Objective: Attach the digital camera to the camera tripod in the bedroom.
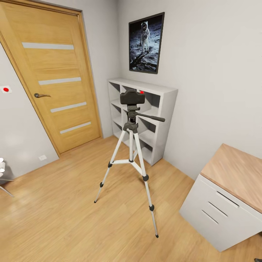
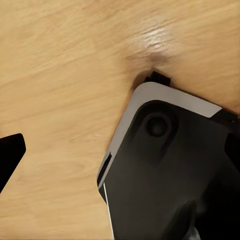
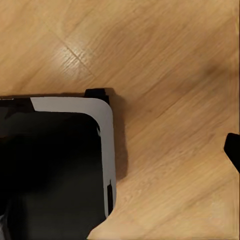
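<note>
**Already perched: the camera sits atop the tripod, grippers hanging over the floor**

Seemingly the small boxy matte-black digital camera (image 1: 132, 96) rests on the dark grey head of the tall camera tripod (image 1: 131, 151), whose silver-white telescoping legs spread on the light wood plank floor (image 1: 65, 214) of the bedroom. Behind it stands a white cube shelf (image 1: 160, 109), with a framed astronaut picture (image 1: 146, 43) above and a wooden door (image 1: 54, 76) to one side. A wood-topped white desk (image 1: 233, 171), the nearest surface, stands well apart from the tripod.

By its look the camera is rigid, light and compact, with smooth sides that could slip; the body's flat flanks seem the best place to grasp, away from the red button on top. The tripod looks slender and top-heavy, so a push on the head or its long side handle could likely tip it.

Both wrist views look down at the plank floor past the robot's black-and-grey base (image 2: 170, 170). A dark fingertip (image 2: 10, 155) of the left gripper edges into its view, and another dark tip (image 3: 232, 150) into the right one; neither touches anything visible. Whether each gripper is spread or closed, I cannot tell.
</note>
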{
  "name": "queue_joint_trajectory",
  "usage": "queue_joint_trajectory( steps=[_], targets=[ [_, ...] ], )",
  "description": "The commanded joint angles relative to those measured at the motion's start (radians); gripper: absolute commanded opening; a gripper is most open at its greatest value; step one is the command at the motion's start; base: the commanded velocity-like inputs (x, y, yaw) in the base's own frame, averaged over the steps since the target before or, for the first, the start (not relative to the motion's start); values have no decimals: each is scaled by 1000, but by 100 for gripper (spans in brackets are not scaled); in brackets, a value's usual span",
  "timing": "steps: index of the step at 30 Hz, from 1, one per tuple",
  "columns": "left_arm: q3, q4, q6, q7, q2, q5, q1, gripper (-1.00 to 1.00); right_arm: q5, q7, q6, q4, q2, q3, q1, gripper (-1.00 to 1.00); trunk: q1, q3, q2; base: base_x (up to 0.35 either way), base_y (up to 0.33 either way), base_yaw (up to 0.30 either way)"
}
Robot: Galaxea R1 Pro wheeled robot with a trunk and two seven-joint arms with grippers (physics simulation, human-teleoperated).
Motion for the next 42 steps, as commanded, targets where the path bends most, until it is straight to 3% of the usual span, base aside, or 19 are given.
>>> queue_joint_trajectory(
  steps=[1,6,27,42],
  targets=[
    [-8,0,1,3,0,12,0,100,-13,-10,-14,3,0,9,2,100,1,-2,-2,0,0,0],
    [-8,0,0,8,1,44,1,100,-16,-70,-43,3,1,9,14,100,1,-2,-2,0,0,0],
    [-8,0,-1,3,0,49,1,100,-10,-78,-30,3,24,18,26,100,1,-2,-2,0,0,0],
    [-9,0,-1,1,1,49,1,100,-13,-83,-24,3,85,16,30,100,1,3,-2,0,0,0]
  ],
)
